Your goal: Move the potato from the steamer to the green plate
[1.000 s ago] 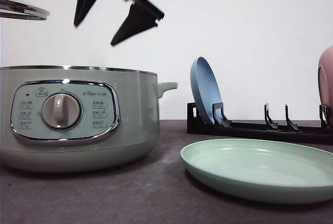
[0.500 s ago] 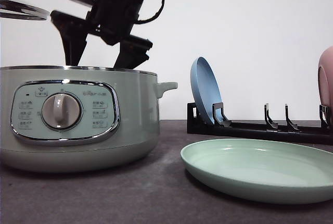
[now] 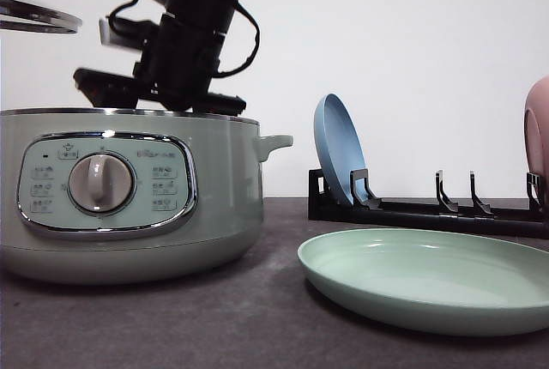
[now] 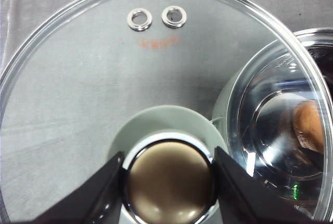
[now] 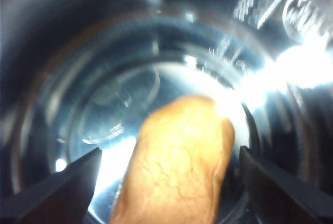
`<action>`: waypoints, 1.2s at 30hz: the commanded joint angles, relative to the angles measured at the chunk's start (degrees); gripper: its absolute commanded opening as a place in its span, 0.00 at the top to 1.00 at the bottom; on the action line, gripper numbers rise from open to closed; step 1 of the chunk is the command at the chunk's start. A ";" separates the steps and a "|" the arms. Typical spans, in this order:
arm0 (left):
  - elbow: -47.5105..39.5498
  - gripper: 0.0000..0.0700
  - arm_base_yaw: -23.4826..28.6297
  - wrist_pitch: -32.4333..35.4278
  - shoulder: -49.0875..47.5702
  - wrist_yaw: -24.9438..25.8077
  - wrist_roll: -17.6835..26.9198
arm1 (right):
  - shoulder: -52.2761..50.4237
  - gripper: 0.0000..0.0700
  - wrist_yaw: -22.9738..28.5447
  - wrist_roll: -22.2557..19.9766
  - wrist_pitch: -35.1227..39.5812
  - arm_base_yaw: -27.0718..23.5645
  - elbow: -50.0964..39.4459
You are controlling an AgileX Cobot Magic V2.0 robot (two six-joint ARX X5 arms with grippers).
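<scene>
Lying on the shiny floor of the steamer (image 3: 129,189), the potato (image 5: 177,161) sits straight ahead of the right gripper (image 5: 166,182), its long axis running between the spread fingers (image 5: 57,187). That arm is nearer. The left gripper (image 4: 169,177) pinches the lid's knob (image 4: 169,182), holding the glass lid (image 4: 93,88) aside. The green plate (image 3: 429,279) lies bare, well apart.

Front view evenly lit, sharp, soft shadows on surface (image 3: 214,317). Right wrist view blurred — blown-out glare inside steamer (image 5: 291,62). Left wrist view crisp — faint reflections.
</scene>
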 commanded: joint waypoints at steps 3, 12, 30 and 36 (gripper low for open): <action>2.43 1.00 0.09 1.73 -0.59 -0.25 -0.09 | 2.16 0.24 0.35 -0.31 -0.30 0.93 1.57; 2.43 1.00 0.09 1.73 -0.59 -0.25 -0.09 | 2.12 0.72 0.19 -0.34 -0.65 1.12 1.60; 2.43 1.00 0.08 1.77 -0.59 -0.18 -0.09 | -14.18 0.72 0.21 -4.23 -6.86 -0.47 4.28; 2.43 1.00 -0.07 1.77 -0.59 1.47 -0.11 | -22.58 0.72 -0.27 -4.37 -12.40 -2.95 4.24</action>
